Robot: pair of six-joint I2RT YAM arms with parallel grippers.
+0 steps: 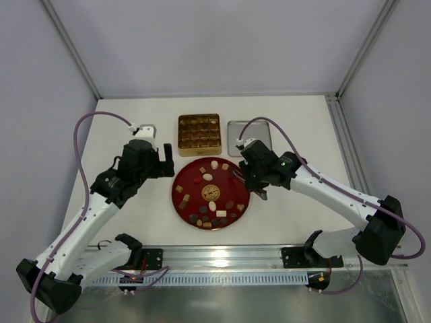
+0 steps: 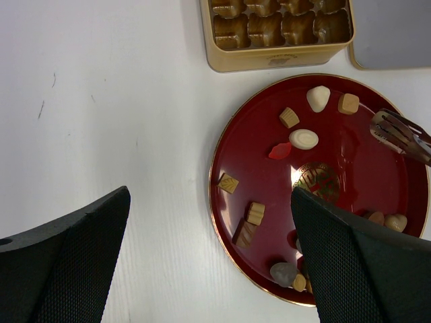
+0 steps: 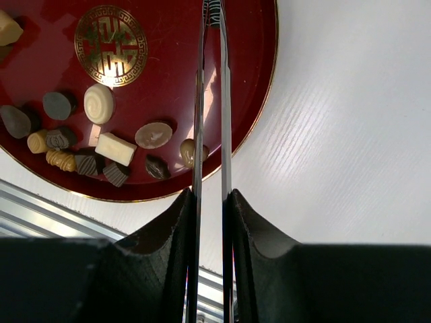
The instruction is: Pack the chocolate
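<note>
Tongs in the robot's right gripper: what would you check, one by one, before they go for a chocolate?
1. Are the tongs held? Ok, the right gripper is shut on them.
2. Tips over the red plate? Ok.
3. Are chocolates waiting on the plate? Ok, many.
4. Is the gold box uncovered? Ok, its lid lies beside it.
5. Free compartments in the box? Cannot tell.
6. Is the left gripper out of the way? Ok, it is open, on the plate's other side.
</note>
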